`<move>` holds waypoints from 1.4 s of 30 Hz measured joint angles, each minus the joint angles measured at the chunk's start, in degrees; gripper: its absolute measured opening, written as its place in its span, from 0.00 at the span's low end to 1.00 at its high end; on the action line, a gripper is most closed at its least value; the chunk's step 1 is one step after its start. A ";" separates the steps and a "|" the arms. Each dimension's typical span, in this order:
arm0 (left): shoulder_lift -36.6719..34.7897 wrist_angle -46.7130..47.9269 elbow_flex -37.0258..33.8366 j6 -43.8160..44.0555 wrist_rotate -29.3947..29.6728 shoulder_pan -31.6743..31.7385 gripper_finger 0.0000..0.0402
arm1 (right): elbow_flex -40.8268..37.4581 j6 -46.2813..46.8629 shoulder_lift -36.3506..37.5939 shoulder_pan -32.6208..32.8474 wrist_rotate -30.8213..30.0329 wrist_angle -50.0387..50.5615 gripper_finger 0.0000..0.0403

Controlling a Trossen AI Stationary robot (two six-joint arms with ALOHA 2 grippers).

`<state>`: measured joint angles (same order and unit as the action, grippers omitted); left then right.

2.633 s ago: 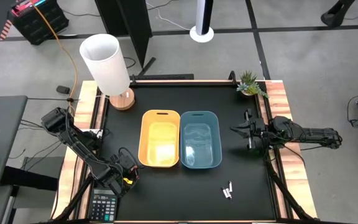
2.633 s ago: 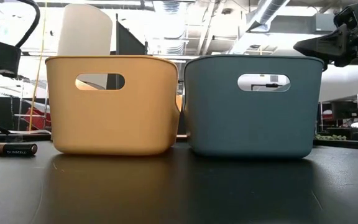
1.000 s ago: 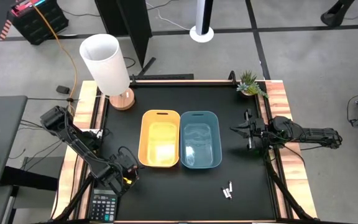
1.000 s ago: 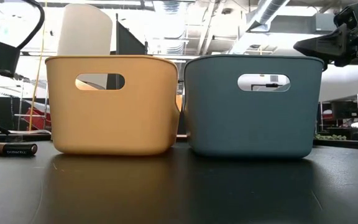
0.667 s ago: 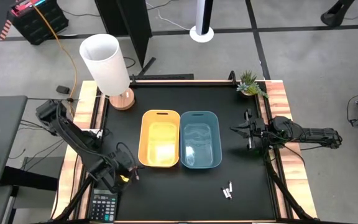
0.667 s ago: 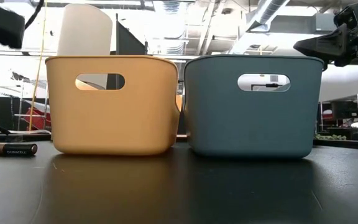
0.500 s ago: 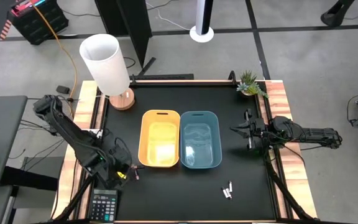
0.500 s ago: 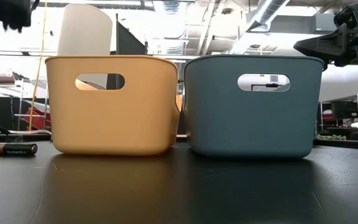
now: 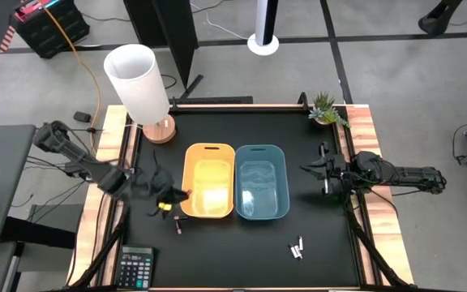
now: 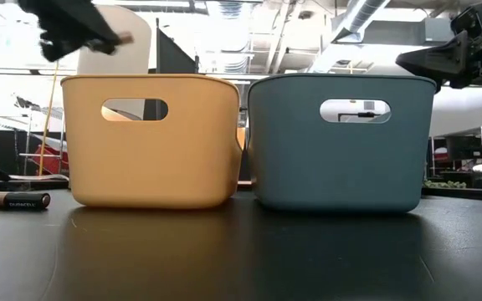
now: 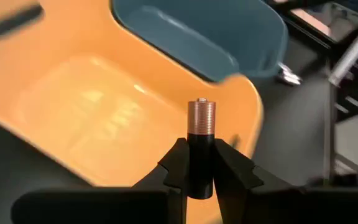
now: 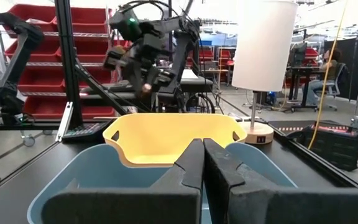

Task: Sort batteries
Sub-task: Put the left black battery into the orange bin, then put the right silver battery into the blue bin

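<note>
My left gripper [image 9: 171,199] hovers by the left rim of the yellow bin [image 9: 209,180], shut on a black-and-copper battery [image 11: 201,134]. In the low view the left gripper [image 10: 111,38] shows high above the bin's top. Another dark battery [image 9: 178,227] lies flat on the mat near the bin's near-left corner, and also shows in the low view [image 10: 19,201]. Silvery-white batteries [image 9: 297,248] lie on the mat nearer the front than the blue bin [image 9: 261,182]. My right gripper [image 9: 306,169] waits shut, right of the blue bin and above the mat. My left gripper pinches the battery's black body [image 11: 200,163] between its two fingers. The battery lies along the fingers, and its copper end [image 11: 201,116] sticks out past the fingertips. The fingers come from the table's left, slanting down toward the yellow bin. The battery is lifted clear of the mat.
A grey calculator [image 9: 134,268] lies at the near left corner. A white lamp [image 9: 139,81] on a wooden foot stands at the far left, a small plant [image 9: 327,109] at the far right. The two bins stand side by side mid-table.
My left gripper has risen from the mat beside the calculator. It has swung toward the table's far edge and right, up to the yellow bin's left rim, carrying the battery clear of the table. The other dark battery has stayed on the mat.
</note>
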<state>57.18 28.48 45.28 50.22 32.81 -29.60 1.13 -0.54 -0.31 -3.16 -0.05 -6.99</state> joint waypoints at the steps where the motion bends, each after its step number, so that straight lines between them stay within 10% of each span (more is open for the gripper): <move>1: 0.36 -0.48 0.00 -1.71 -1.09 1.92 0.11 | 0.00 0.00 0.01 0.02 0.00 -0.30 0.07; 16: 8.13 -0.90 0.00 -10.11 -11.00 16.49 0.13 | 0.00 4.94 0.01 0.09 0.00 -6.13 0.07; 42: -3.81 -5.05 -0.02 -19.46 -9.35 14.60 0.28 | 0.33 17.85 -0.06 2.47 0.11 -10.78 0.07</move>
<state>53.37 23.42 45.25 30.76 23.45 -15.00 1.45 17.31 -0.37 -0.68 0.06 -17.77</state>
